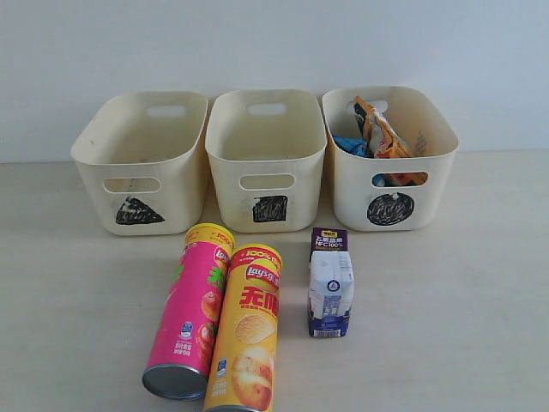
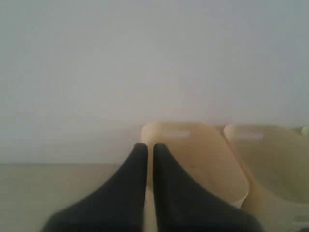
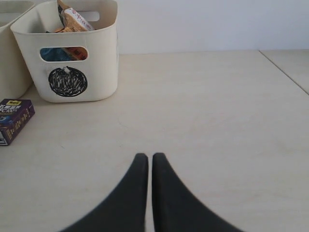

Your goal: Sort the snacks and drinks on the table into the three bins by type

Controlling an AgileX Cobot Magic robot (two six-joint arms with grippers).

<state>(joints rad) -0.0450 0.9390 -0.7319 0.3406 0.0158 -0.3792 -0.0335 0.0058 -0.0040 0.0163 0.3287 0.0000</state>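
Note:
Three cream bins stand in a row at the back: the triangle bin (image 1: 141, 163), the square bin (image 1: 268, 159) and the circle bin (image 1: 390, 159). The orange-tan bag (image 1: 382, 129) and the blue bag (image 1: 352, 144) sit inside the circle bin (image 3: 72, 53). The pink tube (image 1: 190, 309) and the yellow tube (image 1: 246, 339) lie side by side in front. The white carton (image 1: 330, 283) lies beside them, and its purple end (image 3: 13, 120) shows in the right wrist view. Neither gripper appears in the exterior view. My left gripper (image 2: 150, 147) is shut and empty near the triangle bin (image 2: 193, 154). My right gripper (image 3: 149, 157) is shut and empty over bare table.
A pale wall stands behind the bins. The tabletop (image 3: 207, 111) stretches right of the circle bin to an edge line (image 3: 285, 72). A second bin (image 2: 270, 154) shows beside the first in the left wrist view.

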